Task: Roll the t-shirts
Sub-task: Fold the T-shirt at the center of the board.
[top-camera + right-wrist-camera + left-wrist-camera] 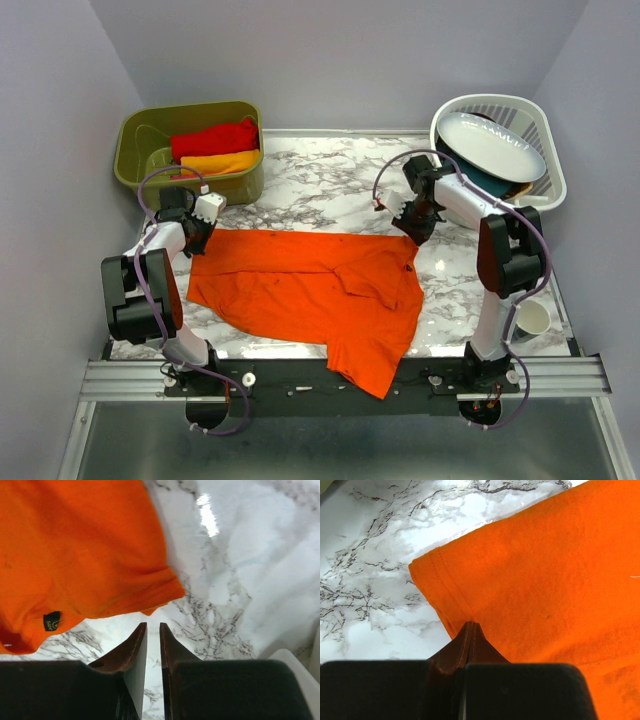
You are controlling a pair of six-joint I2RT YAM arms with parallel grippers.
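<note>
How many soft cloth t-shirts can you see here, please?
3: a bright orange t-shirt flat on the marble table, a red t-shirt and a yellow-orange t-shirt in the green bin; others may hide.

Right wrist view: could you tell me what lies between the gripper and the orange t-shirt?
Only bare marble table separates right gripper from orange t-shirt, as the right wrist view shows.

Orange t-shirt [545,580], hem pinched in left hand [470,627] — marble table [370,580]
</note>
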